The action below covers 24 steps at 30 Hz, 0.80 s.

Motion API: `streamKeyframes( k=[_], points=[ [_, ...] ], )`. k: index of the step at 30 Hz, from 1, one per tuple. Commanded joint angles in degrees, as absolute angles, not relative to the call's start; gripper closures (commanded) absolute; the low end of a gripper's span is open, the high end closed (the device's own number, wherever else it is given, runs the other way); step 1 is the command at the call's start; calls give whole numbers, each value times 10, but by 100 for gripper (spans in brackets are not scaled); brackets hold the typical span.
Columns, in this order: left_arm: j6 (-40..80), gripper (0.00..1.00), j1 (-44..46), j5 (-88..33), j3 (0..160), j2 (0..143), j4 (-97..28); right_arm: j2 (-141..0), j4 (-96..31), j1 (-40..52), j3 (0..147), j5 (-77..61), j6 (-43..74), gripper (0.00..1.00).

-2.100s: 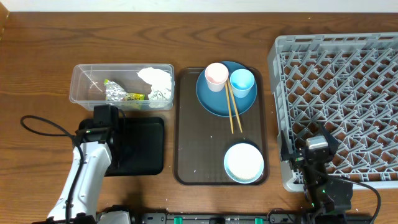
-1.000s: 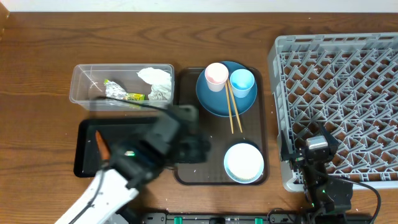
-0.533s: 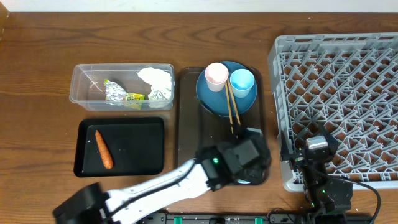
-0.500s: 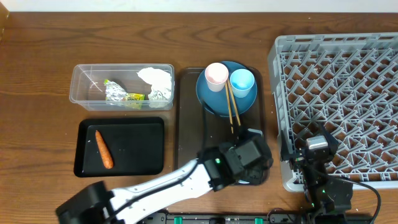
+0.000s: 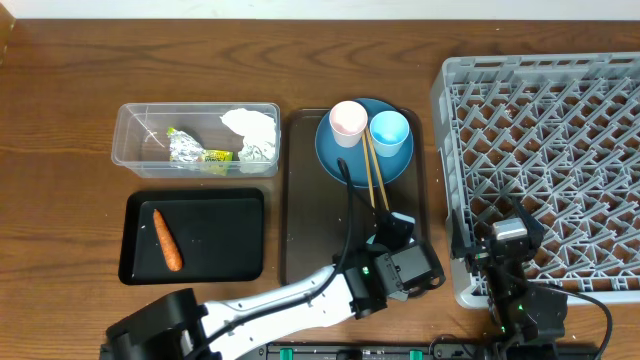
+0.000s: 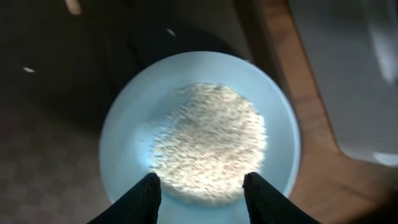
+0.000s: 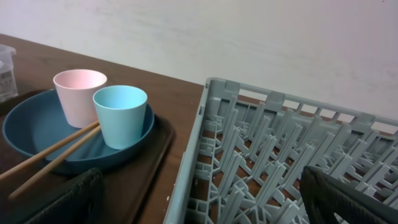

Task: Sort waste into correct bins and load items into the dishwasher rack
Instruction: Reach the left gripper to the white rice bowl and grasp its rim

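In the left wrist view the pale blue-white bowl [image 6: 124,143] lies right below, with white rice-like grains [image 6: 211,140] heaped in its middle. My left gripper [image 6: 202,186] hangs open above it, its fingertips [image 6: 149,190] over the near side of the bowl and clear of it. Overhead, this gripper [image 5: 400,265] hides the bowl. The carrot [image 5: 167,240] lies in the black tray [image 5: 215,265]. Foil [image 5: 190,150] and paper [image 5: 252,128] sit in the clear tub [image 5: 135,130]. My right gripper [image 7: 205,205] stands wide open and holds nothing, by the front left corner of the rack [image 5: 550,140].
The blue plate [image 5: 345,165] at the back of the brown serving tray [image 5: 305,200] carries the pink cup [image 5: 348,123], the light blue cup [image 5: 389,132] and the chopsticks [image 5: 375,180]. Stray grains dot the brown tray. The left arm's cable arches over the tray.
The left arm has swung from the black tray across the brown tray and now hangs over the bowl. The carrot is left lying in the black tray. The right arm has not moved.
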<state>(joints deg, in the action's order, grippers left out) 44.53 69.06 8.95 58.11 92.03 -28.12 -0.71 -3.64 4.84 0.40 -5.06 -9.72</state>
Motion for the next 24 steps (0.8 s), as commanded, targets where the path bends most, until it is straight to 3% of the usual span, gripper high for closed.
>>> streamKeyframes(
  k=[1,15,16,18,19,24],
  points=[
    [436,53,689,140,576,942,-285,-5,-39,45,3,-47,-102,1],
    [474,54,677,186,543,943,-324,-5,-39,45,3,-47,-102,1],
    [475,59,677,188,539,943,-323,-5,-39,45,3,-47,-102,1],
    [475,81,676,190,537,943,-324,-5,-39,45,3,-47,-102,1],
    [475,86,674,190,537,943,-326,-5,-39,45,3,-47,-102,1],
    [475,85,662,198,537,943,-354,-5,-39,45,3,-47,-102,1]
  ],
)
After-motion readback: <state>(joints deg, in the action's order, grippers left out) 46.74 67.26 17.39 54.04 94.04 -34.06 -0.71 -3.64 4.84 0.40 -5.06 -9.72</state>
